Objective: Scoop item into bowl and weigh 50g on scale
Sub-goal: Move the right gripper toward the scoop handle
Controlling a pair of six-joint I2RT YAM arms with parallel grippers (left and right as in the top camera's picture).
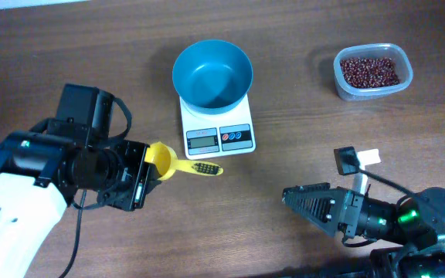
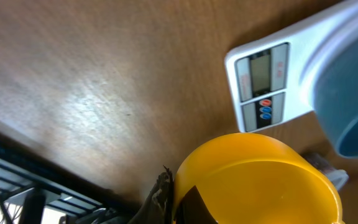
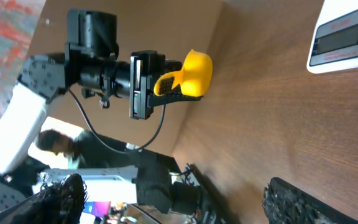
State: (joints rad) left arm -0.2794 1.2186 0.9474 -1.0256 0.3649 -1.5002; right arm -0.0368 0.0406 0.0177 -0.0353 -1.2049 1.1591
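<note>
left gripper [image 1: 154, 162] clenched on empty scoop [image 1: 163, 158], centre left; right gripper [image 1: 287, 194] released, lower right. scooping seems not yet begun; next, carry scoop to beans [image 1: 369, 72], upper right.

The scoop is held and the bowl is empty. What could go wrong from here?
The left gripper holds the scoop, but the beans lie beyond the scale; reaching across may knock the bowl off it. The tub sits free and may slide when scooped.
</note>
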